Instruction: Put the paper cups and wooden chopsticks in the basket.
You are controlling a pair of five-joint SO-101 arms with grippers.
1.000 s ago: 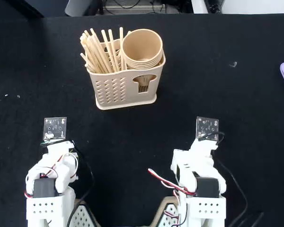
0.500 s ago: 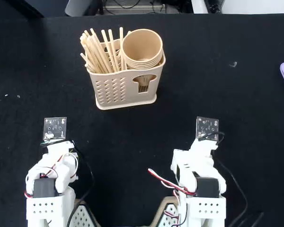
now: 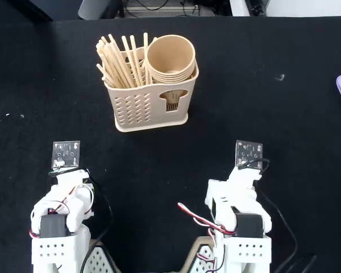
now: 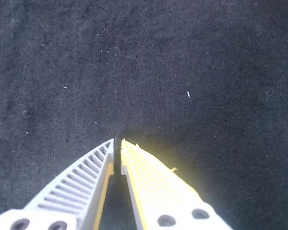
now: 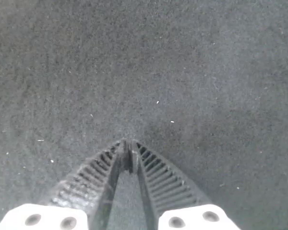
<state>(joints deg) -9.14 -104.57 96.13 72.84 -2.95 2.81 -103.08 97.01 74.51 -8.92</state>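
basket (image 3: 150, 108) sitting on far side of table (image 3: 273, 131), paper cups (image 3: 170, 57) nesting in one compartment, wooden chopsticks (image 3: 120, 62) standing bundled in other. left gripper (image 4: 117, 143) and right gripper (image 5: 127, 146) hanging over table, well apart from basket, jaws pressed together, gripping nothing. judging cups light, crushable, best pinching at rim; chopsticks stiff, slippery, best gripping mid-shaft

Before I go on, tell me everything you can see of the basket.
The basket is beige, plastic-looking, round-cornered, with two compartments. Its front wall has rows of small slots on one half and a keyhole-shaped cutout on the other. It stands upright on the black table, apart from both arms. Wooden chopsticks lean in the slotted half; stacked paper cups fill the other, rising above the rim.
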